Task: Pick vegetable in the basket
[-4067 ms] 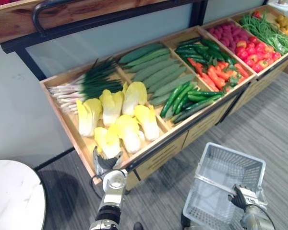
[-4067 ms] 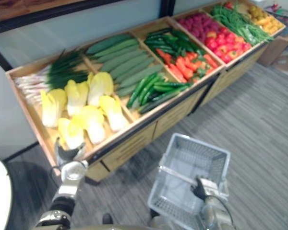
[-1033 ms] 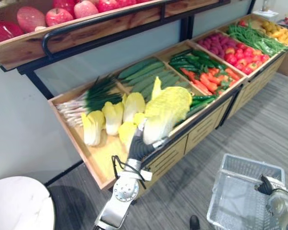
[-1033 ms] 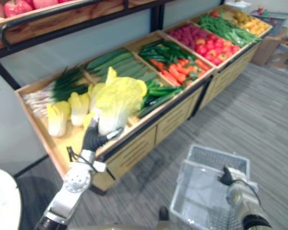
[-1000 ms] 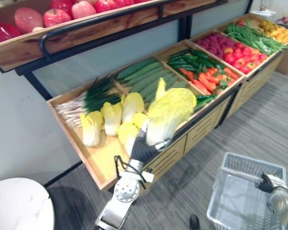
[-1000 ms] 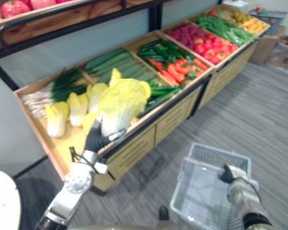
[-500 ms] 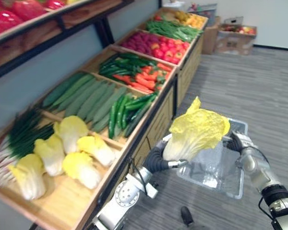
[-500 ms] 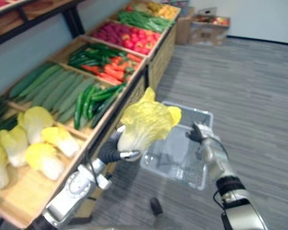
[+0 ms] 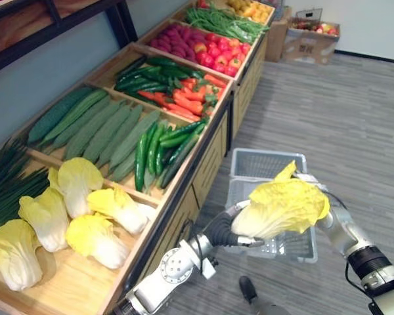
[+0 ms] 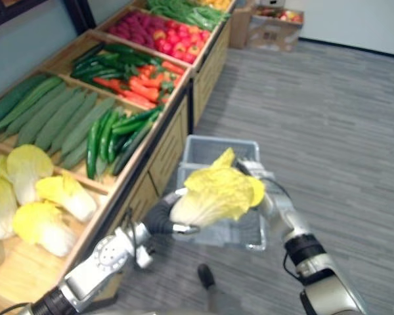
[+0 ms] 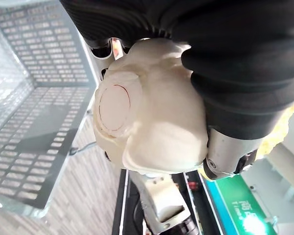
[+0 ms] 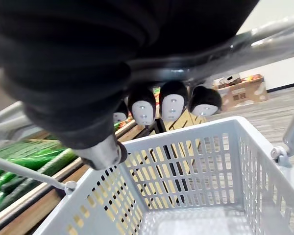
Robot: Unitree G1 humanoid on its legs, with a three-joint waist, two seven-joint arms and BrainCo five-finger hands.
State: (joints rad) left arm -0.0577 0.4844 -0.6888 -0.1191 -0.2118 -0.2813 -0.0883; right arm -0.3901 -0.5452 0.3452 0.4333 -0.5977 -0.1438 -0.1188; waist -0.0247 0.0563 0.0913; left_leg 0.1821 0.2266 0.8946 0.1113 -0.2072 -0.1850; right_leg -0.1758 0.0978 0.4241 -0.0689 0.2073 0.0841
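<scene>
A big yellow napa cabbage (image 9: pixel 284 206) hangs over the near rim of the grey plastic basket (image 9: pixel 268 164), leaves pointing right. My left hand (image 9: pixel 224 229) is shut round its white stem end (image 11: pixel 137 122), below and left of the basket. In the right wrist view my right hand (image 12: pixel 172 104) has its fingers curled over the basket's metal handle (image 12: pixel 269 41), holding the basket (image 12: pixel 186 166) above the floor. The cabbage covers most of that hand in the eye views.
A wooden produce stand (image 9: pixel 203 154) runs along the left, with cabbages (image 9: pixel 95 236), cucumbers (image 9: pixel 102 128), green peppers (image 9: pixel 159 141), carrots (image 9: pixel 184 102) and red fruit (image 9: pixel 200 52). Cardboard boxes (image 9: pixel 312 36) stand at the far end. Grey floor (image 9: pixel 354 125) lies open to the right.
My left hand lifted the cabbage off the stand and carried it right, and it now sits higher, over the basket. The view has swung right along the stand.
</scene>
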